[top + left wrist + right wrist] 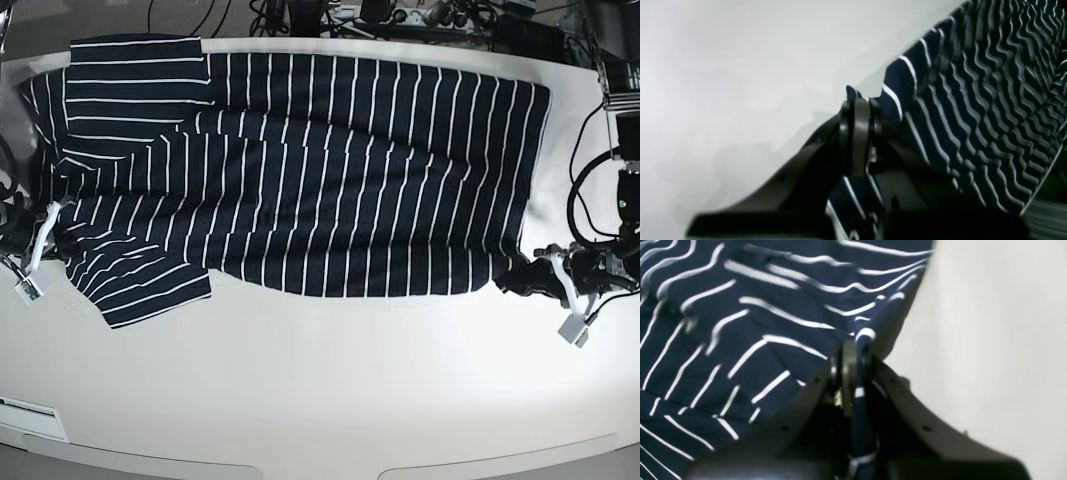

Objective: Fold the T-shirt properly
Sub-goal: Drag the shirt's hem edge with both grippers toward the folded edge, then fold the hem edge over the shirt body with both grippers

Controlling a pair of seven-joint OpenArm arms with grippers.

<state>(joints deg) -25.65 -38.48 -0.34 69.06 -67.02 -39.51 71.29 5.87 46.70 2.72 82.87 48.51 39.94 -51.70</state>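
Here the T-shirt (pixel 330 170) lies spread across the far half of the white bench (pixel 320 380), dark navy with thin white stripes, its long body stretching between the two arms. One short sleeve (pixel 145 285) sticks out toward the near edge just beside the right tool, and the other sleeve (pixel 135 75) lies flat at the far edge on the same side.

The left tool (pixel 858 110) is clamped tight on a corner of the cloth: in the left wrist view the dark fingers (pixel 860 133) press together with a tip of striped fabric poking out above them and more of it bunched below, nearer the camera. From that pinch the shirt runs off to one side in rippled folds, with bare bench on the other side.

The right tool (pixel 850 355) is likewise closed on the shirt's edge. In the right wrist view a narrow fold of striped cloth passes between its fingers (pixel 848 373) and hangs down behind them, the shirt spreading wide on one side and bare bench lying on the other.

Dark cables (pixel 590 190) loop near the left arm.
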